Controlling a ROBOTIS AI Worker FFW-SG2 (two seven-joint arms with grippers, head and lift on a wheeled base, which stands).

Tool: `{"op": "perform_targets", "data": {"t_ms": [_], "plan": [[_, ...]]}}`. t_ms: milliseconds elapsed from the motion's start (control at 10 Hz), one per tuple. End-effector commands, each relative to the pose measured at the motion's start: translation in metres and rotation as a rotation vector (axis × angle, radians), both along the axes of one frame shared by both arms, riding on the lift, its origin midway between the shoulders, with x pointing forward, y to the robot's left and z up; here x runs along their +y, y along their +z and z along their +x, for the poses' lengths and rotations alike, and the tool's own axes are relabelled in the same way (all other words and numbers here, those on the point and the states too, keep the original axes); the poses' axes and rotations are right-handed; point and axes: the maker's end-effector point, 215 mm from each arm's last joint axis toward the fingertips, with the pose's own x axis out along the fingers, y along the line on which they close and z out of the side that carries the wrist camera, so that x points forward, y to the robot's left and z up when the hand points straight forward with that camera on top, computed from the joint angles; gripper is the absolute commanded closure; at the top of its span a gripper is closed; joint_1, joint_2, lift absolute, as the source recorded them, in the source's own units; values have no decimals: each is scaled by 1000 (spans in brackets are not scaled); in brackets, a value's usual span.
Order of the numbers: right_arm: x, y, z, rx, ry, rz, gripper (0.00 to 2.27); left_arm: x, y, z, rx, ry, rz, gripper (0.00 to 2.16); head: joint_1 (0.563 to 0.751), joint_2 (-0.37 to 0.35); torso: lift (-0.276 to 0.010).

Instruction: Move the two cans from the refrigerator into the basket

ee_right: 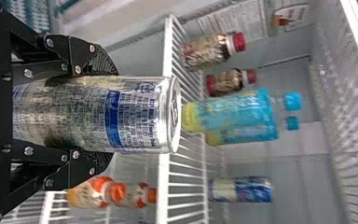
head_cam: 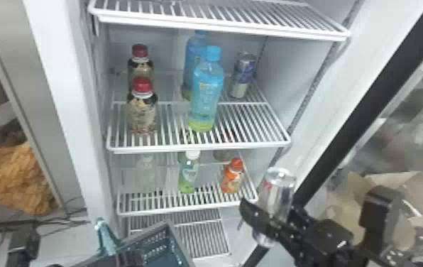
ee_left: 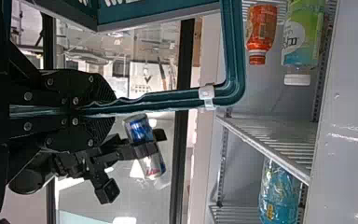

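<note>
My right gripper (head_cam: 270, 217) is outside the fridge's right front, shut on a silver can (head_cam: 279, 193) held tilted. In the right wrist view the can (ee_right: 135, 114) lies between the fingers of the right gripper (ee_right: 107, 114), its top end beyond them. The other can (head_cam: 243, 76), silver and blue, stands at the back right of the shelf with the blue bottles. Low in the head view is my left gripper (head_cam: 129, 258), beside the teal basket (head_cam: 177, 245). In the left wrist view the left gripper (ee_left: 91, 109) is shut on the basket's handle (ee_left: 168, 100).
Blue bottles (head_cam: 205, 94) and red-capped bottles (head_cam: 142, 113) share the second can's shelf (head_cam: 200, 146). Below are green and orange bottles (head_cam: 234, 176). The fridge door's black frame (head_cam: 331, 142) stands open on the right, with cardboard boxes (head_cam: 402, 177) behind it.
</note>
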Motion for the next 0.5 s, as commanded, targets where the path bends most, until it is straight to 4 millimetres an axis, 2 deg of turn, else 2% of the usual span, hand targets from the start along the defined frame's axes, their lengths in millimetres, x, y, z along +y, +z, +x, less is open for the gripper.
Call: {"op": "perform_targets", "data": {"t_ms": [0,200,400], "plan": [[10,-20,-5,65,29,28,1280,-1,2,1,-5,-1,-2,1191,695,-237,-25],[32,-31,-10,115,89,79,1280,-6,7,5,-18,-13,-8,1191,695,-220,-25],[79,-40,-20,176,203,177,1280,-8,10,9,-29,-15,-7,1191,695,-177,-25]]}}
